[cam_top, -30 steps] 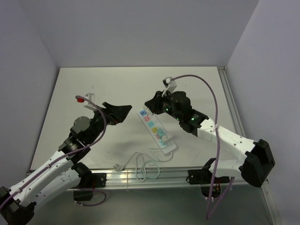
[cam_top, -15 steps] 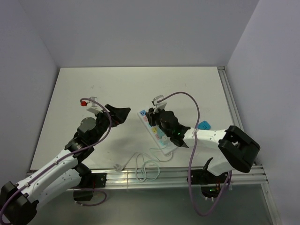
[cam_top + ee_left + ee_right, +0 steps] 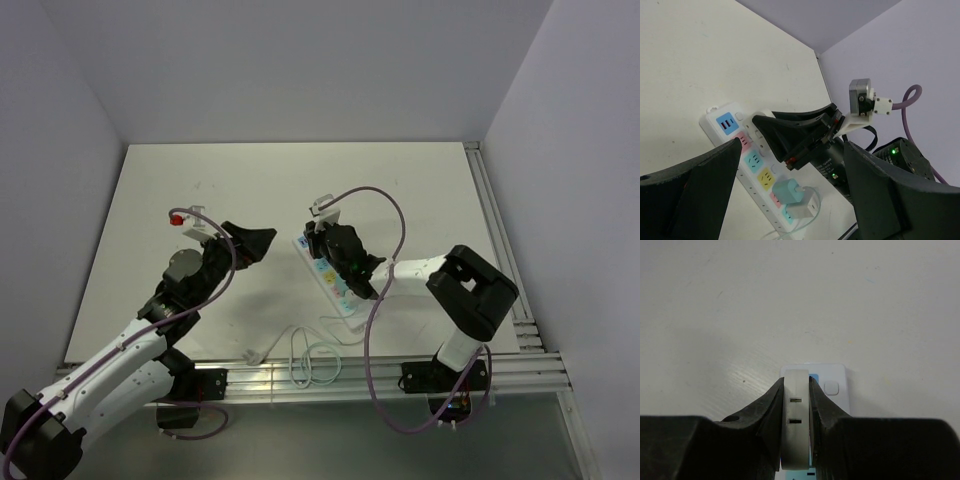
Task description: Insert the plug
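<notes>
A white power strip [image 3: 338,287] with coloured sockets lies mid-table, also visible in the left wrist view [image 3: 730,131]. A teal adapter [image 3: 788,192] and a white one [image 3: 808,208] sit in its near sockets. My right gripper [image 3: 316,242] hangs over the strip's far end, shut on a white plug [image 3: 795,425]. The plug's flat face with two slots points at the camera, and the strip's end with a switch [image 3: 831,388] lies just beyond it. My left gripper [image 3: 262,240] hovers left of the strip, open and holding nothing, its fingers [image 3: 695,185] framing the scene.
A thin white cable [image 3: 312,357] loops near the front edge, with a loose connector [image 3: 255,355] to its left. An aluminium rail [image 3: 500,250] borders the right side. Grey walls enclose the table at the back and sides.
The right arm has folded inward and brought the plug down over the strip's far end. The left gripper has sunk a little, its fingers slightly narrower.
</notes>
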`<state>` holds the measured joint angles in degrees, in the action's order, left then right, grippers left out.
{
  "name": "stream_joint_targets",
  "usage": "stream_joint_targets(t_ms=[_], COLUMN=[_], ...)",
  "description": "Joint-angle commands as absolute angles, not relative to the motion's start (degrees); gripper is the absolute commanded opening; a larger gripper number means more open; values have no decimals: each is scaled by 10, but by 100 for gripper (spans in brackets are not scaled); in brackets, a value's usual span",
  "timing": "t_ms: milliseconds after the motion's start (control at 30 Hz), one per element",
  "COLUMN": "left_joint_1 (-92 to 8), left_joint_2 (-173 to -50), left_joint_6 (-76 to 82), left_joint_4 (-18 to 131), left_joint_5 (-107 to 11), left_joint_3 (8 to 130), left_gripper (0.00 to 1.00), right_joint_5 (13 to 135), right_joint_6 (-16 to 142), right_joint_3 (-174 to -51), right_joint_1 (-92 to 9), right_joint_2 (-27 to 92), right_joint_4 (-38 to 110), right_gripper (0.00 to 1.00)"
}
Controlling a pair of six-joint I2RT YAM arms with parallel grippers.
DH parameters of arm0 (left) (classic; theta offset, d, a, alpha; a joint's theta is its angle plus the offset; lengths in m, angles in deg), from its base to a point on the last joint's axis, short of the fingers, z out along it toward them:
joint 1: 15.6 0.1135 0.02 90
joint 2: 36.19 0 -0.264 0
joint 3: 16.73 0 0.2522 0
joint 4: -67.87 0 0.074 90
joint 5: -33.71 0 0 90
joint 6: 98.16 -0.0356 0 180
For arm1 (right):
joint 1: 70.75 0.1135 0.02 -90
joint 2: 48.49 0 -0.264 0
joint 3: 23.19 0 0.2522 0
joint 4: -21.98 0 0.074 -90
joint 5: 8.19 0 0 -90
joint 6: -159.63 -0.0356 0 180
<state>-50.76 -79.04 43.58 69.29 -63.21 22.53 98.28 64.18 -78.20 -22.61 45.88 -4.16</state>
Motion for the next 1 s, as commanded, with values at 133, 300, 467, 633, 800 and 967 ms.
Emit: stream_joint_targets(t_ms=[133,300,467,633,800,967], left_joint_1=[-496,-493,-491,-491,-489,-488], left_joint_2=[-783,-791,-798,-800,-798,-797], left_joint_6=[433,435,437,440,439,440], left_joint_4=[713,718,720,723,721,720], left_joint_5=[-617,-611,-605,-602,-602,-602], left_joint_3=[223,223,226,226,226,228], left_gripper=[89,89,89,89,89,89], right_joint_5=[973,958,959,957,955,958], right_joint_6=[666,666,662,654,645,638], right_joint_3=[-805,-798,-794,-791,-782,-773], right_joint_1=[-247,-258,-259,-258,-258,-255], right_joint_2=[472,478,487,485,482,482], right_joint_4=[-93,-99,-100,-93,-87,-88], right_gripper=[0,0,0,0,0,0])
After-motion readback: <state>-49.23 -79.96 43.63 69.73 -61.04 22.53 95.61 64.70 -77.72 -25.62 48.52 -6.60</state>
